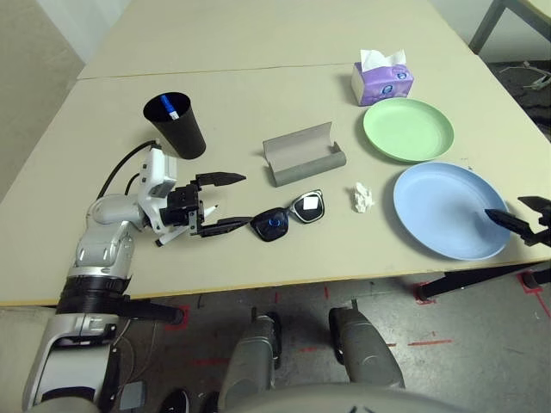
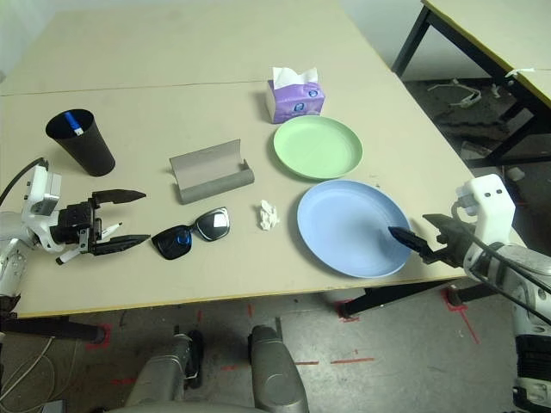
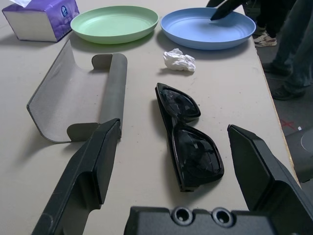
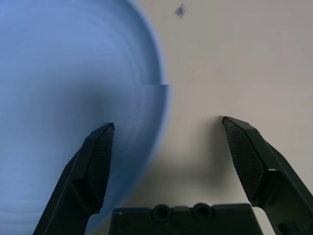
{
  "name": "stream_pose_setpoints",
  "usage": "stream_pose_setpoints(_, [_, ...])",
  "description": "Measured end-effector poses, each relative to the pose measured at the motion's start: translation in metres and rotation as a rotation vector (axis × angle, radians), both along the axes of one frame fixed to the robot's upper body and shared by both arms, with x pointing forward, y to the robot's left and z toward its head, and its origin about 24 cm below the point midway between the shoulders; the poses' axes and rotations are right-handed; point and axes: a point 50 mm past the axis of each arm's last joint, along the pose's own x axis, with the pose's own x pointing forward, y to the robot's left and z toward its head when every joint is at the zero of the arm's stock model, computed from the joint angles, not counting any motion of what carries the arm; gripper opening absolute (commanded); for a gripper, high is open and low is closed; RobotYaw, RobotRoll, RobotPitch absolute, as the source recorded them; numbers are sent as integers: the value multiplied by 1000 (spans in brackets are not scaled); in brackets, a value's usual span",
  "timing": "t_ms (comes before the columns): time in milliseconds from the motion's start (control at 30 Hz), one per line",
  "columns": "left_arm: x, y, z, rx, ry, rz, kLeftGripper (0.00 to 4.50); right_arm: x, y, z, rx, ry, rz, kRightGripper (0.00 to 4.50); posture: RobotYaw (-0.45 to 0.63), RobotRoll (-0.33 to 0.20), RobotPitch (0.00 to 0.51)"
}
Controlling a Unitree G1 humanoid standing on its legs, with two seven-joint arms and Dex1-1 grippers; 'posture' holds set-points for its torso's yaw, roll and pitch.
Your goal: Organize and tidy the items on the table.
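Observation:
My left gripper [image 1: 245,200] stands open low over the table [image 1: 258,103], its fingertips just short of the black sunglasses [image 1: 288,215]. The left wrist view has the sunglasses [image 3: 188,137] lying between the open fingers [image 3: 93,171]. A white marker [image 1: 169,237] lies on the table under that gripper's body. The other marker [image 1: 172,110] stands in a black cup [image 1: 176,129]. Beyond the sunglasses lies the open grey glasses case [image 1: 301,155], with the crumpled tissue [image 1: 362,198] to its right. My right gripper [image 2: 409,228] is open astride the right rim of the light-blue plate [image 2: 349,224]. The green plate [image 1: 407,129] sits behind it.
A purple tissue box [image 1: 381,79] stands behind the green plate. The table's front edge runs close below both grippers. A seam crosses the tabletop behind the cup and box. Dark table legs and cables lie on the floor at the right.

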Motion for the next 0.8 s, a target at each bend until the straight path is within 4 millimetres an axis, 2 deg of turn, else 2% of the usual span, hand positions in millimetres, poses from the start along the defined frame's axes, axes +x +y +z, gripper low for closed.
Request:
stream_pose_setpoints(100, [-1, -1, 2, 1, -19, 5, 4500, -2, 1, 1, 14, 40, -3, 3869, -269, 0, 202])
stream_pose_setpoints(300, [-2, -3, 4, 0, -43, 17, 4500, -2, 5, 4, 51, 84, 11, 1683, -262, 0, 206])
stream_pose_setpoints(467, [-4, -4, 3, 1, -48, 20, 4500, 5, 11, 9, 73, 45, 36, 109, -262, 0, 206])
stream_pose_setpoints(600, [-5, -3, 0, -1, -41, 32, 4500, 20, 19, 23, 147, -66, 44, 21, -268, 0, 206])
stream_pose_setpoints(800, [-8, -2, -3, -3, -35, 53, 4500, 33, 15, 77, 279, -277, 27, 21, -259, 0, 204])
